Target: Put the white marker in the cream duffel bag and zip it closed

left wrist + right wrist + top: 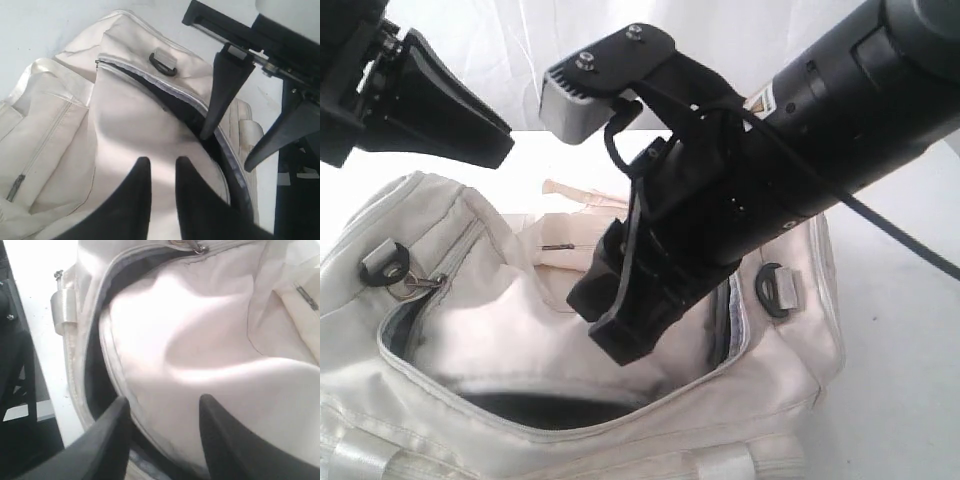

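Exterior view: cream duffel bag (510, 330) unzipped, dark-lined; left claw (163, 161), right claw (164, 400) parted, empty.

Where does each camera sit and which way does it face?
Exterior: close above, looking down at the open soft cream fabric duffel bag; left hand, right hand show.
Left wrist: faces the bag; left hand near, right hand beyond.
Right wrist: faces the bag's opening past the right hand.
Shared: all show the bag and right hand.
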Action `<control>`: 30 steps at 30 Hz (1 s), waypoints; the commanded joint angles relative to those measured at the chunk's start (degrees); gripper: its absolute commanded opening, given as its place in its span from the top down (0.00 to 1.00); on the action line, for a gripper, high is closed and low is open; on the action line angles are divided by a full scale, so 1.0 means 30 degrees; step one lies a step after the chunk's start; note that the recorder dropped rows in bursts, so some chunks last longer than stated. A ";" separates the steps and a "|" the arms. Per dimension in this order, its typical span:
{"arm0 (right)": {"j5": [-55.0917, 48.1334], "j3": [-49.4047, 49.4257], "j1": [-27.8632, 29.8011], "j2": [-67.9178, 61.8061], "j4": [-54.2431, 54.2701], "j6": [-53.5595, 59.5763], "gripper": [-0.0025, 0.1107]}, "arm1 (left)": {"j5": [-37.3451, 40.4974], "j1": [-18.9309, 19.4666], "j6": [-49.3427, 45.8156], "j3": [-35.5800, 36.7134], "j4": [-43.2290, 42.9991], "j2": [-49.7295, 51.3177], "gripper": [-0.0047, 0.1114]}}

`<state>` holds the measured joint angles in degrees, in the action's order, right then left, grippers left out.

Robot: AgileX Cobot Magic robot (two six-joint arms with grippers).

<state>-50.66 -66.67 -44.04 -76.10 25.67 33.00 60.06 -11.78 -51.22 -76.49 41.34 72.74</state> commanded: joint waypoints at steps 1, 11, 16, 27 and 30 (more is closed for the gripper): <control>-0.0046 -0.0064 -0.0825 0.0503 0.0338 0.0057 0.61 | 0.0271 0.0070 0.0670 -0.0038 -0.0958 -0.0435 0.75; 0.3871 -0.0064 -0.1001 -0.0069 0.0077 0.0979 0.61 | -0.1344 0.0070 0.2879 -0.0038 -0.3991 0.0008 0.73; 0.4246 -0.0026 -0.1544 -0.1306 0.0114 0.2152 0.61 | -0.2056 0.0070 0.4162 -0.0038 -0.5321 0.1401 0.56; 0.6075 -0.0026 -0.2509 -0.3399 0.0079 0.2703 0.61 | -0.4161 0.0733 0.5292 -0.0038 -0.7791 0.5089 0.54; 0.6127 -0.0026 -0.2509 -0.3435 0.0079 0.2862 0.61 | -0.4161 0.1071 0.5515 -0.0038 -0.7990 0.5854 0.54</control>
<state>-33.06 -66.67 -51.49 -86.50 25.97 40.51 47.18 -9.54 -36.04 -76.49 17.69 88.57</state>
